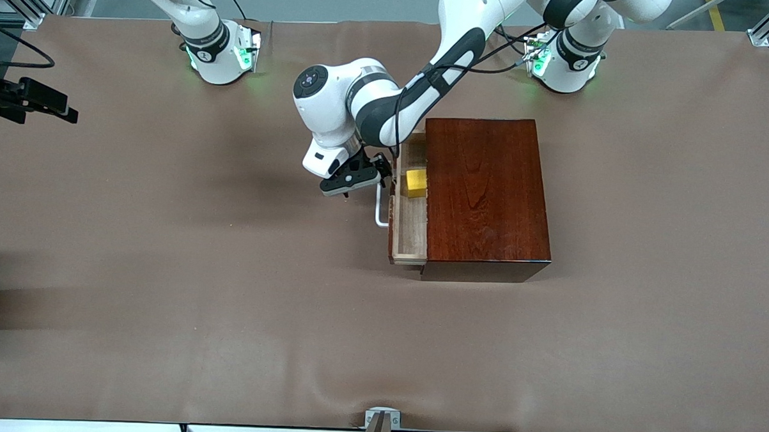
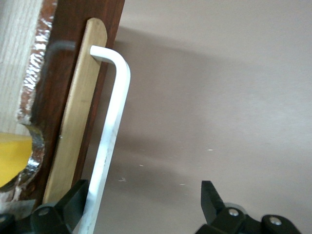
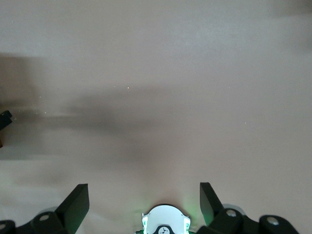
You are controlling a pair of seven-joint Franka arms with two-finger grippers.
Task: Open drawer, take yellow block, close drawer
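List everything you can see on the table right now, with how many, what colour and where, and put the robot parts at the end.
wooden box: one, glossy mahogany, on the table toward the left arm's end.
drawer: one, pale wood tray with dark reddish-brown front, pulled partly out of the box.
handle: one, white U-shaped bar, on the drawer front.
yellow block: one, bright yellow, lying in the open drawer.
table cover: one, brown, over the whole table.
left gripper: one, black fingers, open, at the handle with one finger beside the bar.
right gripper: one, black fingers, open, waiting over bare table cover at the right arm's end.
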